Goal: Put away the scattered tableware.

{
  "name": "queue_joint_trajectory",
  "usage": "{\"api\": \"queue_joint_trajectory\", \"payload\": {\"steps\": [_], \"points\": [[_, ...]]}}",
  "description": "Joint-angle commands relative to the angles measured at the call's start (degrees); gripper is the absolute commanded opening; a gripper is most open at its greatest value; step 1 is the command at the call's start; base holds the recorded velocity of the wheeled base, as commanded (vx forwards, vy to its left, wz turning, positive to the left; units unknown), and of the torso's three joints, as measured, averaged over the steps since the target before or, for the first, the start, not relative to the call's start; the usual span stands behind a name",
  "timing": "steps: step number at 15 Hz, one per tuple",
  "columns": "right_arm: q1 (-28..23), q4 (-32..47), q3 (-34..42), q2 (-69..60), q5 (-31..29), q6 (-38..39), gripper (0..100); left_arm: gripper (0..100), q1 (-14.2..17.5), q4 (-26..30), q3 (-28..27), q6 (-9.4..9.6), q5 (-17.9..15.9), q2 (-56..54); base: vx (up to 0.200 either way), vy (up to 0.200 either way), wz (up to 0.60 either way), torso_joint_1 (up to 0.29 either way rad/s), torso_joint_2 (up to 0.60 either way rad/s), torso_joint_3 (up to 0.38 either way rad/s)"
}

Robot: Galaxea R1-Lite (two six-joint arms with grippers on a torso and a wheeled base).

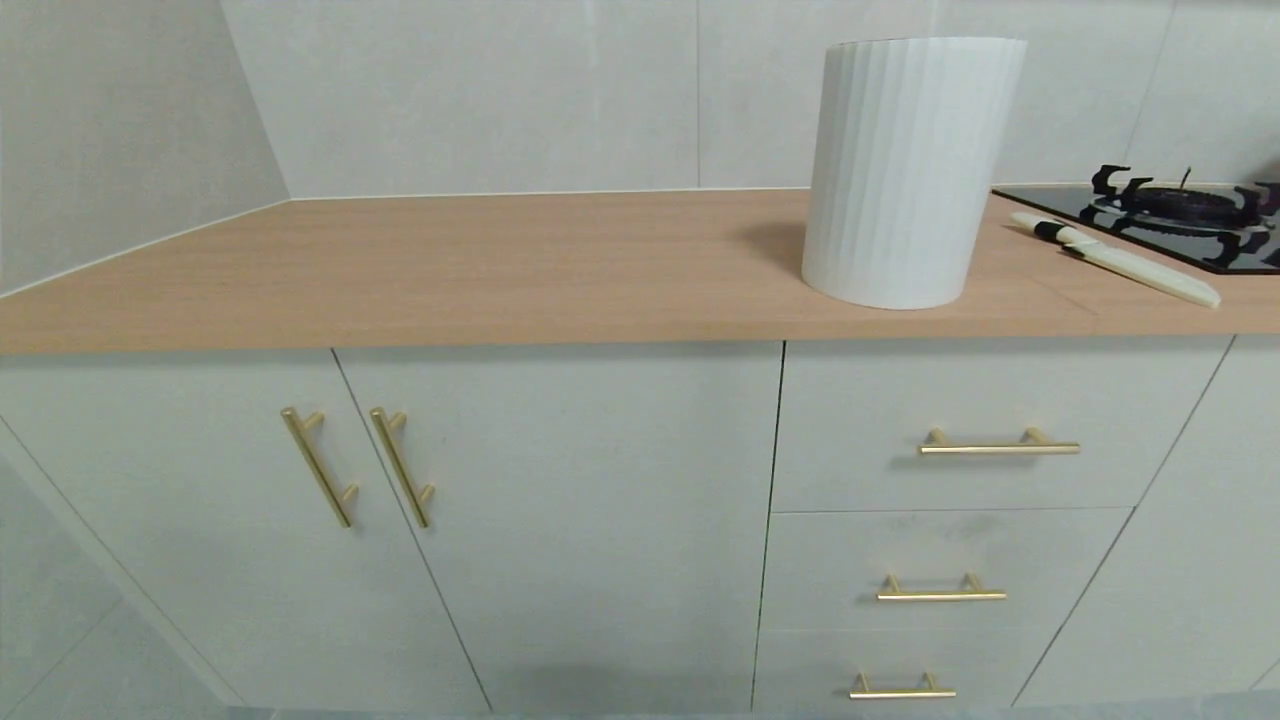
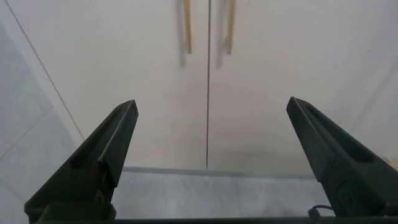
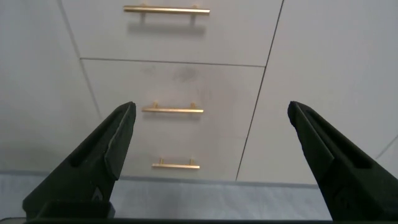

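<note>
knife [image 1: 1115,259] on countertop [image 1: 500,270] by stove [image 1: 1180,215]; jaws spread, facing cabinets [image 1: 560,520] below.

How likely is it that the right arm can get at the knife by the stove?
Probably yes, once raised: the right gripper hangs open low before the drawers, and the knife lies uncovered on the countertop, apart from the white container.

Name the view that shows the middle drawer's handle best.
Right wrist view: the middle drawer handle sits head-on, framed by the open right claw. Head view shows that handle obliquely. Left wrist view faces cabinet doors.
</note>
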Motion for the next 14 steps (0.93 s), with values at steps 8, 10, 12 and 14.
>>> {"api": "queue_joint_trajectory", "payload": {"steps": [8, 10, 12, 14], "points": [[0.0, 0.0, 0.0, 0.0, 0.0, 0.1, 100, 100, 0.0, 0.0, 0.0, -0.11, 0.0, 0.1, 0.100, 0.000, 0.00, 0.002, 0.00, 0.002], [0.0, 0.0, 0.0, 0.0, 0.0, 0.1, 100, 100, 0.0, 0.0, 0.0, -0.11, 0.0, 0.1, 0.000, 0.000, 0.00, 0.000, 0.00, 0.000], [0.0, 0.0, 0.0, 0.0, 0.0, 0.1, 100, 100, 0.0, 0.0, 0.0, -0.11, 0.0, 0.1, 0.000, 0.000, 0.00, 0.000, 0.00, 0.000], [0.0, 0.0, 0.0, 0.0, 0.0, 0.1, 100, 100, 0.0, -0.1, 0.0, -0.11, 0.0, 0.1, 0.000, 0.000, 0.00, 0.000, 0.00, 0.000]]}}
